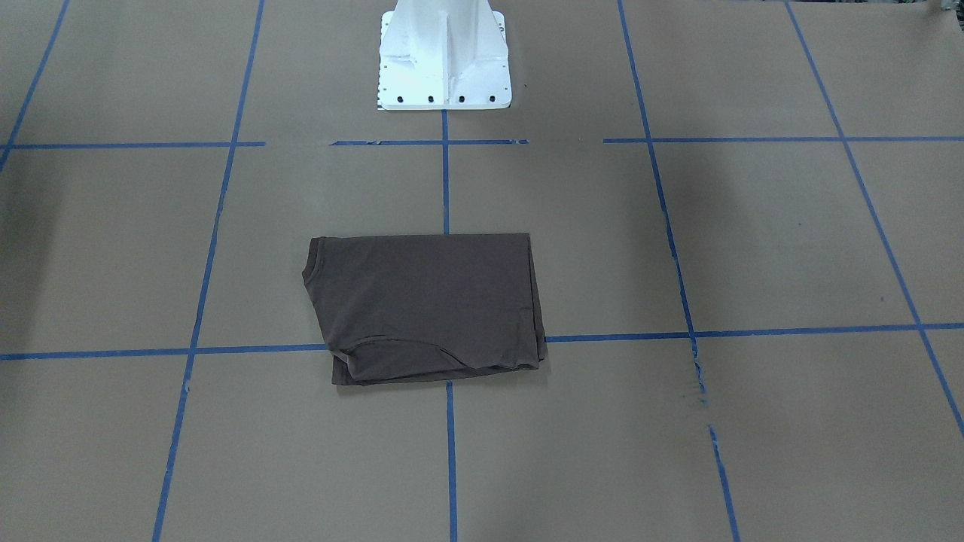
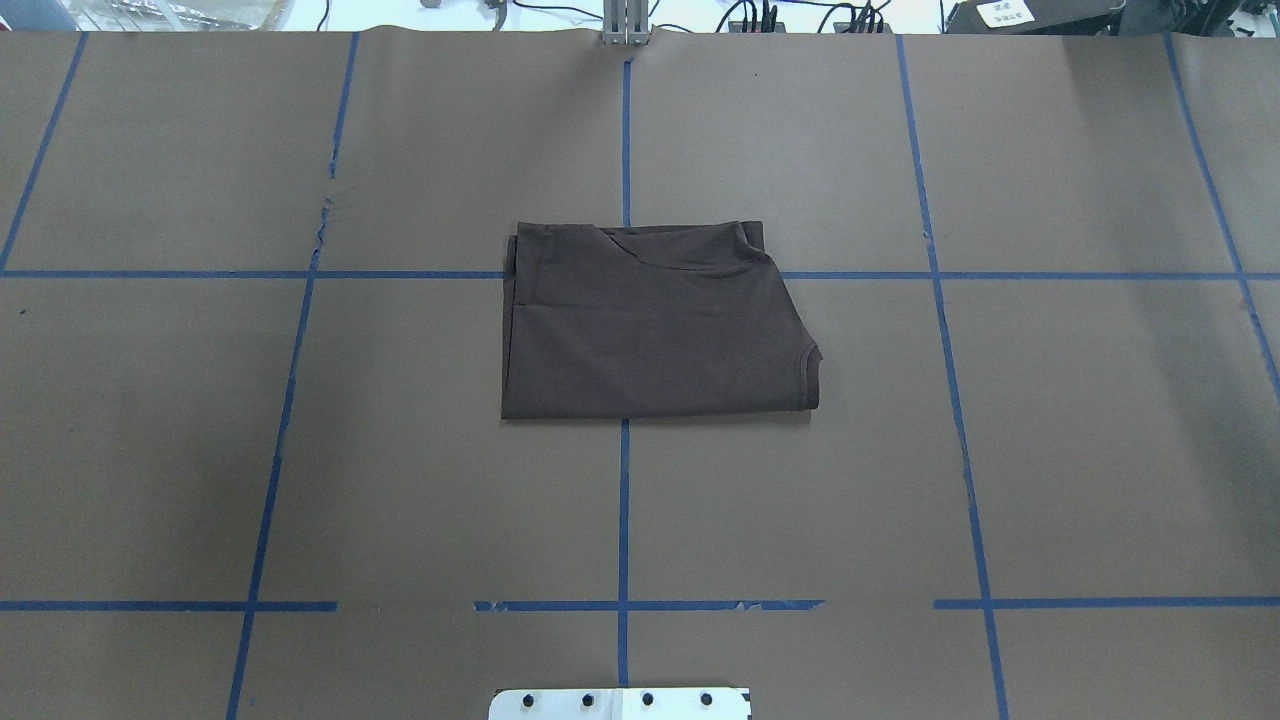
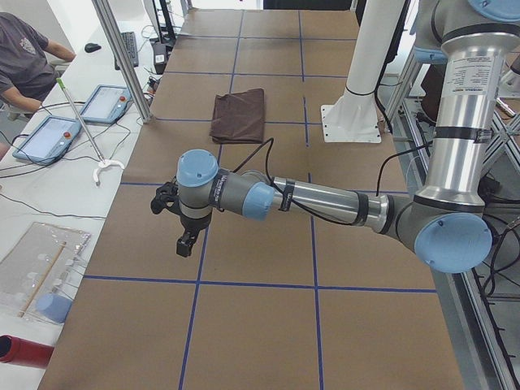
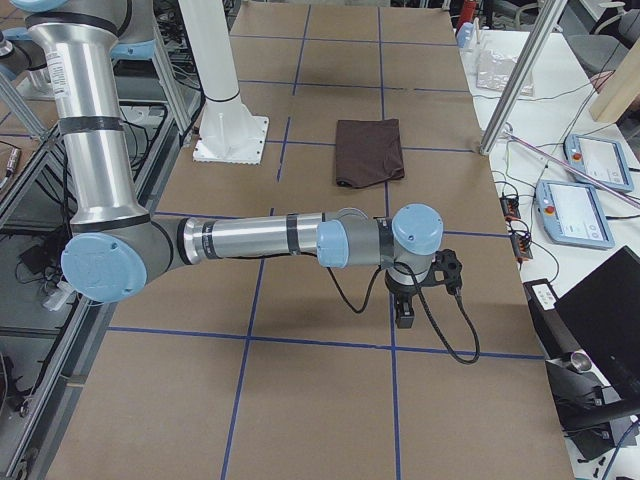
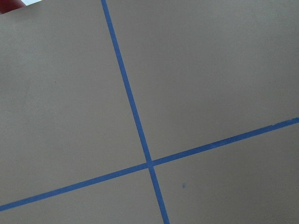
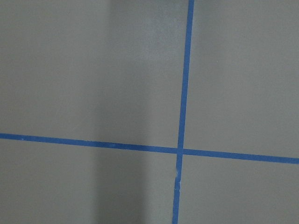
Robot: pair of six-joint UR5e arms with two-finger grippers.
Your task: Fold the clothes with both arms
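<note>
Left fingers [image 3: 185, 242] and right fingers [image 4: 405, 312] hang far from the folded T-shirt [image 2: 650, 325].

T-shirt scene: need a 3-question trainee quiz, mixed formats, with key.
1. True or false: the left tool and the right tool are both well clear of the folded T-shirt.
2. Multiple choice: in the overhead view, the T-shirt lies across A) the centre blue tape line on the table; B) a red tray; C) the white pedestal's base plate.
3. Short answer: can you tell from these views whether either tool is open or shut?

Key: 1 true. 2 A. 3 Yes; each tool shows in a side view with its fingers apart, so both are open.
</note>
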